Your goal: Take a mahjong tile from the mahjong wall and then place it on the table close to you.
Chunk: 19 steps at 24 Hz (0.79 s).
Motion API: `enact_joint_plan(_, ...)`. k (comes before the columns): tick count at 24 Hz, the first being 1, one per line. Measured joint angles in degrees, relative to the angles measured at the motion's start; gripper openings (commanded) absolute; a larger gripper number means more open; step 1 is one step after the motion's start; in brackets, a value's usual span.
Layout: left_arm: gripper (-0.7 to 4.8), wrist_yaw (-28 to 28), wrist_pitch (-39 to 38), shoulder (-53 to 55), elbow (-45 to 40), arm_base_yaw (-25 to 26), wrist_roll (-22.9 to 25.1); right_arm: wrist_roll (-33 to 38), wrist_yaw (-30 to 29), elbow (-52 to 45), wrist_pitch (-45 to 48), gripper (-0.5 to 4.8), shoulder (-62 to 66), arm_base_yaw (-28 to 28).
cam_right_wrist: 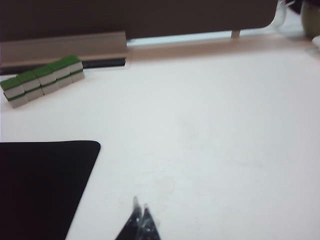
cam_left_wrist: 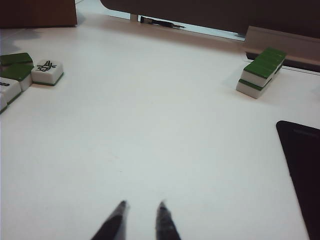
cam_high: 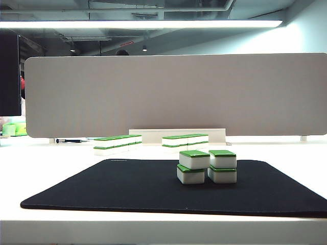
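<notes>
Two stretches of the mahjong wall, green-topped white tiles stacked two high, lie on the white table (cam_high: pixel 51 163) behind the black mat: one (cam_high: pixel 117 143) on the left, one (cam_high: pixel 185 141) on the right. The left wrist view shows one stretch (cam_left_wrist: pixel 261 73), the right wrist view shows one (cam_right_wrist: pixel 42 80). On the mat, two short stacks of tiles (cam_high: pixel 207 166) stand side by side. Neither arm shows in the exterior view. My left gripper (cam_left_wrist: pixel 142 205) hovers over bare table, fingers slightly apart and empty. My right gripper (cam_right_wrist: pixel 140 204) is shut with nothing in it, beside the mat's corner.
The black mat (cam_high: pixel 127 189) covers the near middle of the table. A grey partition (cam_high: pixel 173 94) with a low white rail (cam_high: pixel 176 133) closes the back. Loose tiles, some face up (cam_left_wrist: pixel 47 71), lie far left. A black pen (cam_high: pixel 71 140) rests by the partition.
</notes>
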Motion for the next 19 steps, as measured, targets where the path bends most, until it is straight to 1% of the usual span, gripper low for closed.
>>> enact_joint_plan(13, 0.75, 0.0, 0.0, 0.0, 0.0, 0.0, 0.0, 0.0, 0.2, -8.0, -0.3, -0.01, -9.6, 0.0)
enact_joint_plan(19, 0.75, 0.0, 0.0, 0.0, 0.0, 0.0, 0.0, 0.0, 0.2, -9.0, -0.5, -0.01, -12.8, 0.0)
